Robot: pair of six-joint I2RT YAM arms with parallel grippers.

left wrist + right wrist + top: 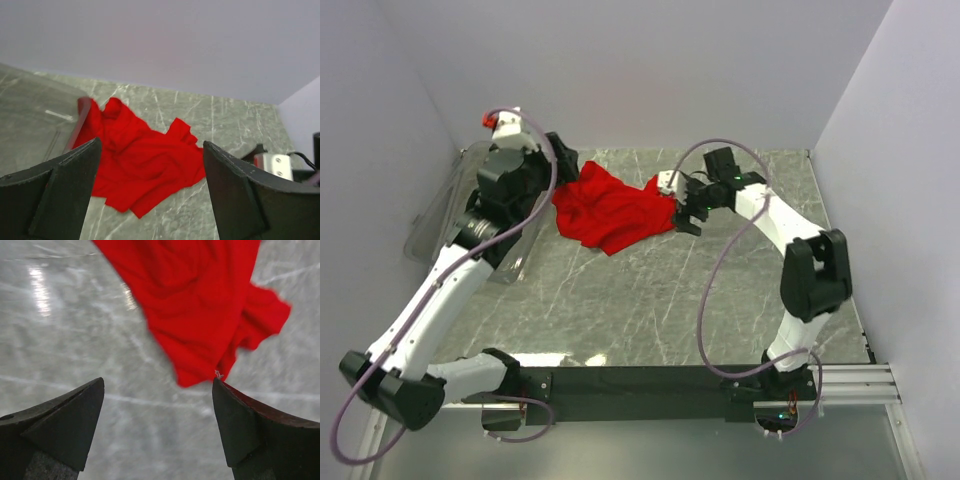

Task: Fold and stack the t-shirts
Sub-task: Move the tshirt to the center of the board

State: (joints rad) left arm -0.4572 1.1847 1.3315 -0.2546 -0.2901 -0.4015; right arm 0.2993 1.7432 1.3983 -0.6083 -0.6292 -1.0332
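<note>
A plain red t-shirt (611,209) lies crumpled in a heap at the back middle of the marble table. It also shows in the left wrist view (137,162) and the right wrist view (200,310). My left gripper (563,163) is open and empty just left of the shirt's upper left edge; its fingers (65,185) frame the heap. My right gripper (682,212) is open and empty at the shirt's right edge. Its right fingertip (235,405) sits right by the shirt's hanging corner, a white thread at its tip.
A clear plastic bin (450,215) stands at the table's left edge, partly under my left arm. The marble table (650,300) extends toward the front. White walls close in the back and both sides.
</note>
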